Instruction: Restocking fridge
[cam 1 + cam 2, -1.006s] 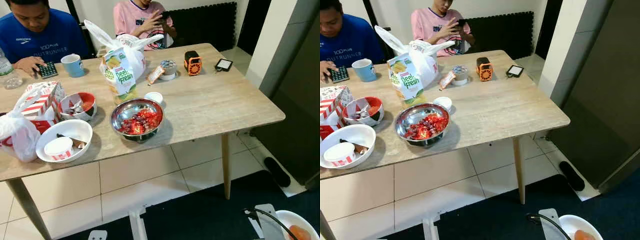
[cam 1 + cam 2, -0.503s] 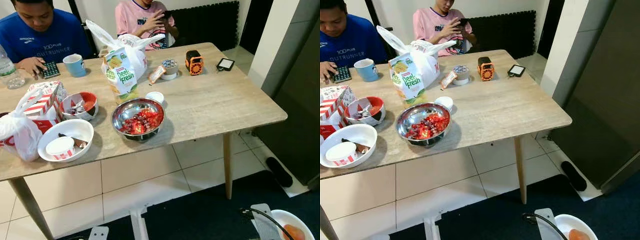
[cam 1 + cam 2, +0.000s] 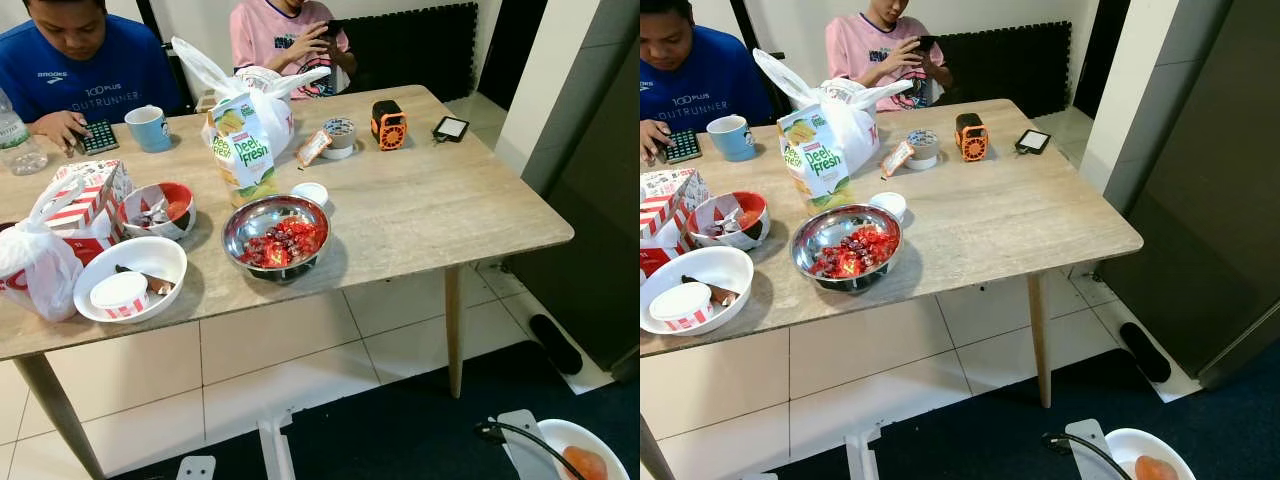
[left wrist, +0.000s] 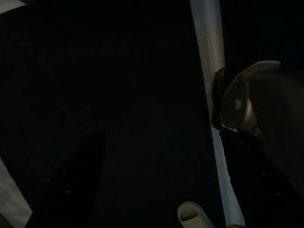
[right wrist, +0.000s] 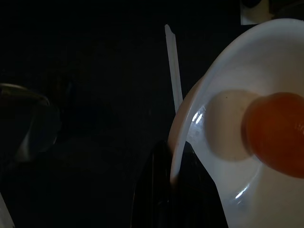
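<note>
My right gripper [image 5: 171, 164] is shut on the rim of a white bowl [image 5: 247, 142], one black finger on each side of the rim. An orange round fruit [image 5: 278, 128] lies inside it. In the eye views the bowl [image 3: 590, 450] hangs low at my right side above the dark floor mat, beside the silver right wrist [image 3: 525, 440]. The dark grey fridge front [image 3: 1210, 200] stands to the right of the table. My left arm hangs idle; its wrist view is very dark.
A wooden table [image 3: 430, 210] ahead carries a steel bowl of red wrapped sweets [image 3: 276, 238], a juice carton [image 3: 240, 150], white bowls, bags and a blue mug [image 3: 148, 129]. Two people sit behind it. A dark slipper [image 3: 550, 342] lies by the fridge.
The whole picture has shifted slightly, so the camera moved. The white bowl stays in my right gripper; nothing on the table has moved.
</note>
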Tool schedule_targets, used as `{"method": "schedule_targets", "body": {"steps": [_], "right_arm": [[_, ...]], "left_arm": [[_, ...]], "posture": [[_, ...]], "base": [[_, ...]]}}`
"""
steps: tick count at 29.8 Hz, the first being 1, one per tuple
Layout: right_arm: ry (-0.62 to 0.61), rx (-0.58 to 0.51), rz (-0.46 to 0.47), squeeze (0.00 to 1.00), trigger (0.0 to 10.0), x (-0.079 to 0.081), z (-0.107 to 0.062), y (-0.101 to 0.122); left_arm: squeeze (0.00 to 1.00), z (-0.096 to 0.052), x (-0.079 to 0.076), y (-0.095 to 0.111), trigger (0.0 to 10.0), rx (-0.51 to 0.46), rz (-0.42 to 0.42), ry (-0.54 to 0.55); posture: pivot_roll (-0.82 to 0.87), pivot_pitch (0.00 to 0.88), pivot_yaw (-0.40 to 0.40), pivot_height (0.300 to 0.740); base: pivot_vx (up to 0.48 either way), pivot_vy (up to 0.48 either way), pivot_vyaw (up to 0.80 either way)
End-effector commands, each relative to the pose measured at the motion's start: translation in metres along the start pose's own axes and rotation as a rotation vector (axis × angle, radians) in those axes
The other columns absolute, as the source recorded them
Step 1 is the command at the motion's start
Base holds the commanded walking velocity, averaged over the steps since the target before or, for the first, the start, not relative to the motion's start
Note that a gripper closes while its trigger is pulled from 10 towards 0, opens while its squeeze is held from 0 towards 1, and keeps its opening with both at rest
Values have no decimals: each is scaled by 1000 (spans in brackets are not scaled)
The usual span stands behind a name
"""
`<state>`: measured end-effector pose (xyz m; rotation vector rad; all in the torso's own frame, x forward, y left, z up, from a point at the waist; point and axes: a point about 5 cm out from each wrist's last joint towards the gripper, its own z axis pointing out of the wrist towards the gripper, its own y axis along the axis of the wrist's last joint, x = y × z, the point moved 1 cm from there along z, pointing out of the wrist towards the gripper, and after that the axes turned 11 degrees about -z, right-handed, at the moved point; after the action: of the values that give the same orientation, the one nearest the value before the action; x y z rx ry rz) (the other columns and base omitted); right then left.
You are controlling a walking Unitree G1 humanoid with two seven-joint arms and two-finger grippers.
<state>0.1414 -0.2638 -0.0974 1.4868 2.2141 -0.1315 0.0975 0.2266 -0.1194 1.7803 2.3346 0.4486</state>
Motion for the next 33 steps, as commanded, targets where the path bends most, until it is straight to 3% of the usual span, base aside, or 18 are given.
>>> {"method": "schedule_targets", "body": {"steps": [1,4,6,7,9,11,13,19,22,33], "right_arm": [[2,-20,-9,0,10000,2,0,3],[25,-28,-30,0,10000,9,-1,3],[25,-28,-30,0,10000,9,-1,3],[37,-32,-43,0,10000,12,-1,4],[37,-32,-43,0,10000,12,-1,4],[65,-46,-71,0,10000,21,-2,6],[85,-57,-77,0,10000,27,-2,9],[93,-61,-85,0,10000,29,-3,10],[101,-69,-93,0,10000,32,-3,11],[100,-67,-98,0,10000,34,-3,11]], "left_arm": [[0,-1,12,2,10000,-13,-13,38],[0,-2,21,18,10000,-77,-88,74],[0,-2,21,18,10000,-77,-88,74],[0,-2,24,25,10000,-105,-152,80],[0,-2,24,25,10000,-105,-152,80],[0,-2,21,36,10000,-141,-331,31],[0,-1,15,42,10000,-158,-423,-18],[0,0,7,40,10000,-148,-370,-38],[0,1,-5,36,10000,-132,-271,-80],[0,1,-13,34,10000,-129,-263,-118]], "posture": [[-6,0,3,740],[-9,0,7,740],[-9,0,7,740],[-5,0,6,740],[-5,0,6,740],[4,0,12,740],[5,0,12,740],[13,0,18,740],[15,0,24,740],[9,0,23,740]], "base": [[0,0,0],[0,0,0],[0,0,0],[0,0,0],[0,0,0],[0,0,0],[0,0,0],[0,0,0],[0,0,0],[0,0,0]]}}
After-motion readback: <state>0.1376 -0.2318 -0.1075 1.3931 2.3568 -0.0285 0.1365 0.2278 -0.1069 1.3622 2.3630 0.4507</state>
